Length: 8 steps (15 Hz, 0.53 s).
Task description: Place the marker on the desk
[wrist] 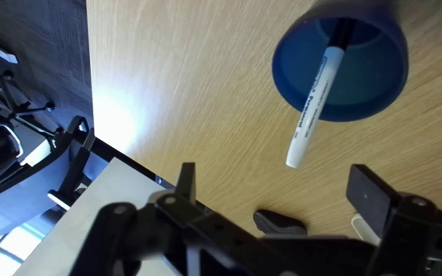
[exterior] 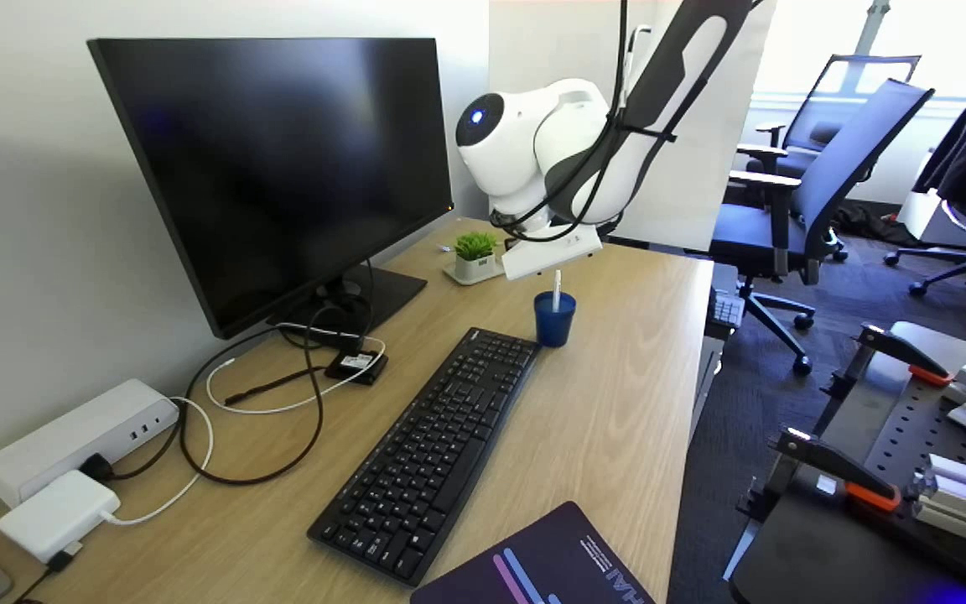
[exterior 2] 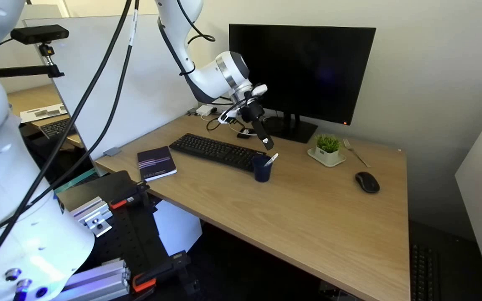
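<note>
The marker [exterior: 557, 290] stands in the blue cup [exterior: 552, 327] on the wooden desk [exterior: 609, 403]. In the wrist view the marker [wrist: 314, 107] leans on the cup's rim, its dark end down inside the cup [wrist: 363, 103] and its white end sticking out towards my gripper. In an exterior view the marker [exterior 2: 272, 159] tilts out of the cup [exterior 2: 262, 170]. My gripper [wrist: 272, 168] is open and empty, its fingers spread wide to either side of the marker's white end, not touching it. In an exterior view the gripper [exterior 2: 267, 144] hangs just above the cup.
A black keyboard [exterior: 441, 445] lies close beside the cup. A monitor [exterior: 290, 168] stands behind it. A potted plant [exterior 2: 327, 146], a fork [exterior 2: 356, 152] and a mouse [exterior 2: 367, 182] are on the desk. A dark notebook [exterior 2: 156, 163] lies near the desk's edge.
</note>
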Available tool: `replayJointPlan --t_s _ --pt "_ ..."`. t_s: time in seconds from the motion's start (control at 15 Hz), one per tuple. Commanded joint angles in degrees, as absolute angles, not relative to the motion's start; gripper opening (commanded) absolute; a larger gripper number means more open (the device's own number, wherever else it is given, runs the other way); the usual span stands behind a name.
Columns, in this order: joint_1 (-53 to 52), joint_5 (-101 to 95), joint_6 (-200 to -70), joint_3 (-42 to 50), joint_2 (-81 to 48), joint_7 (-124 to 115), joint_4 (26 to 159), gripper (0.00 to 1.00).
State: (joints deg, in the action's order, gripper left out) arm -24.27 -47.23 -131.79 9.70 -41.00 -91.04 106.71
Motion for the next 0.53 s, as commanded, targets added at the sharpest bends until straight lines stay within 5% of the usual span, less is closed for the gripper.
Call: replayJointPlan --t_s 0.0,0.47 --pt "-23.2 -50.5 -130.4 8.4 -42.7 -94.2 104.6 1.0" --pt "-22.0 -54.8 -130.0 7.9 -45.5 -96.7 103.0 1.0"
